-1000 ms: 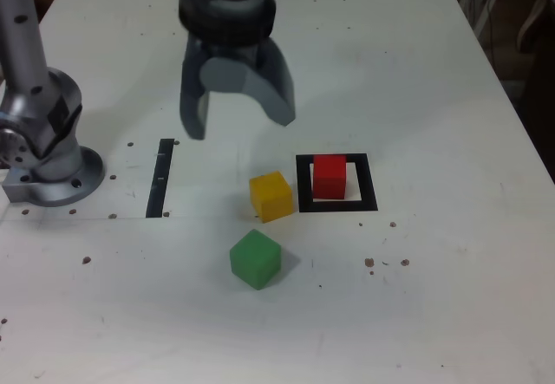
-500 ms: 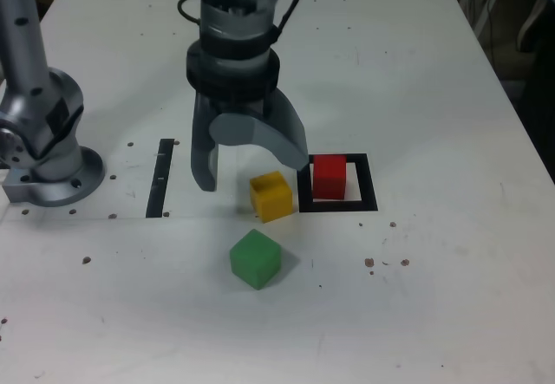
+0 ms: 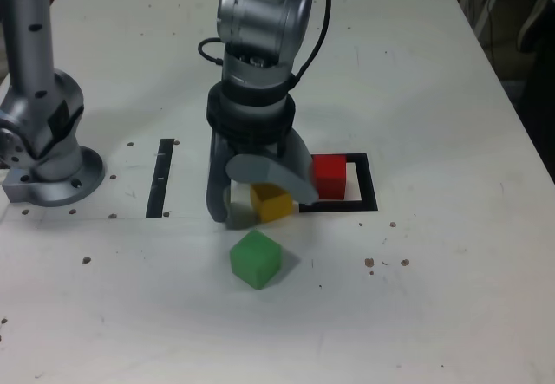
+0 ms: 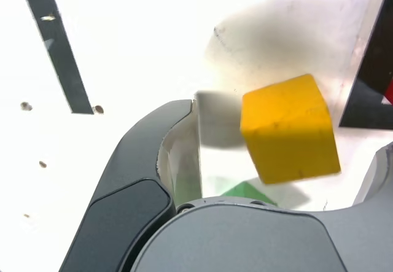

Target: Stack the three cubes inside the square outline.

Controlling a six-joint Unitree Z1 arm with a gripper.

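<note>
The yellow cube (image 3: 274,205) (image 4: 288,128) rests on the white table, just to the exterior view's left of the square outline (image 3: 370,195) (image 4: 367,88). My gripper (image 3: 258,200) (image 4: 287,138) is low over it and open, one finger on each side. In the wrist view a gap shows between the cube and the dark fingers (image 4: 178,155). The red cube (image 3: 329,176) sits inside the outline. In front of the gripper, nearer the camera, the green cube (image 3: 256,259) lies free; in the wrist view only a sliver of this green cube (image 4: 245,190) shows.
A thin black strip (image 3: 160,176) (image 4: 55,45) lies at the exterior view's left of the cubes. The arm's grey base (image 3: 43,154) stands at the far left. Small dark specks and holes dot the white table (image 3: 434,315).
The gripper has come down and moved toward the exterior view's right, from above the table to straddling the yellow cube, its jaws still open. No cube has moved.
</note>
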